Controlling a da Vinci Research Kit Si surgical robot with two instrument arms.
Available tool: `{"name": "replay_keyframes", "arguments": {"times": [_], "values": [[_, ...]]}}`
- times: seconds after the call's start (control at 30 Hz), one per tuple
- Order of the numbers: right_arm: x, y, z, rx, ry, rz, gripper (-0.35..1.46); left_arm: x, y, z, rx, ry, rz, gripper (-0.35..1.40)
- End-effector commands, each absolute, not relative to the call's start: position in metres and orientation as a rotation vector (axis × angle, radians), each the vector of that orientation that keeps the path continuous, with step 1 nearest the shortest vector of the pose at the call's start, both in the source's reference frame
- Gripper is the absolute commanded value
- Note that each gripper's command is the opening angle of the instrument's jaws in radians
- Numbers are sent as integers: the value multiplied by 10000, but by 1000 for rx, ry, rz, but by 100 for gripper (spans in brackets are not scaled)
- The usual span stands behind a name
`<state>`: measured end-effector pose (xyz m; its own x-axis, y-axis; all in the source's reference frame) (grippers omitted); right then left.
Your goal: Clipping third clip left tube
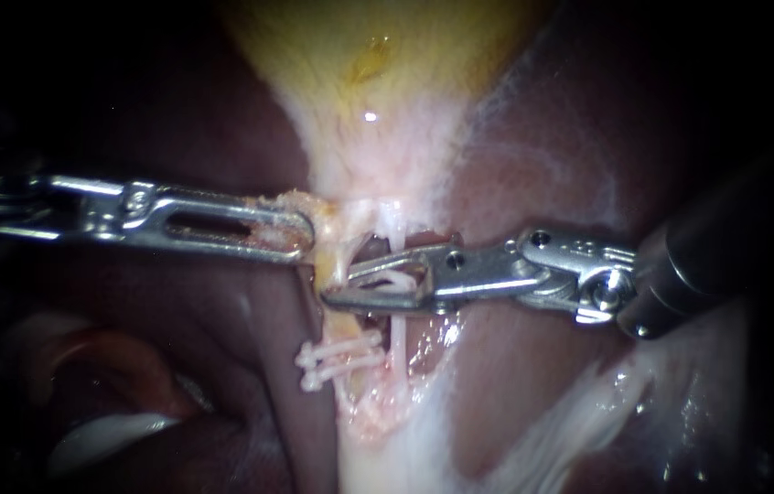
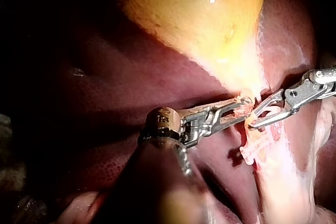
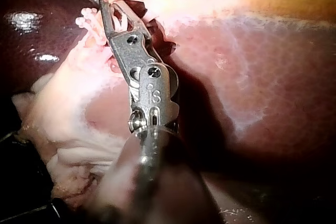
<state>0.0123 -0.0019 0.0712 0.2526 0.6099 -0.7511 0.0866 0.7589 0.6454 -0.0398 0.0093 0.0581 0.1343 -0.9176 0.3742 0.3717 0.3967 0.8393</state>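
The yellow gallbladder narrows downward into two tubes. The left tube carries two white clips lower down. My right instrument comes in from the right. Its jaws straddle the left tube above those clips and are open, with a white clip, not yet closed, held between them. The thin right tube runs behind these jaws. My left instrument is shut on the tissue at the gallbladder's neck. In the left wrist view my left instrument meets the right instrument tip to tip.
Dark red liver lies on both sides of the tubes. Pale white tissue streaks the lower right. In the right wrist view the placed clips lie beside my right instrument.
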Motion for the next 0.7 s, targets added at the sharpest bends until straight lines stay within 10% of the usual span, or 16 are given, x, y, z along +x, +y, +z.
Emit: {"name": "replay_keyframes", "arguments": {"times": [0.03, 0.43, 0.7], "values": [[123, -19, 712, 655, 1286, 392, -19, -398, 93, 581, 654, -1040, -1037, -35], [133, -23, 716, 686, 1278, 436, 41, -398, 93, 581, 654, -1040, -1037, -35], [148, -34, 721, 735, 1300, 456, 48, -398, 93, 580, 654, -1040, -1037, -35]]}}
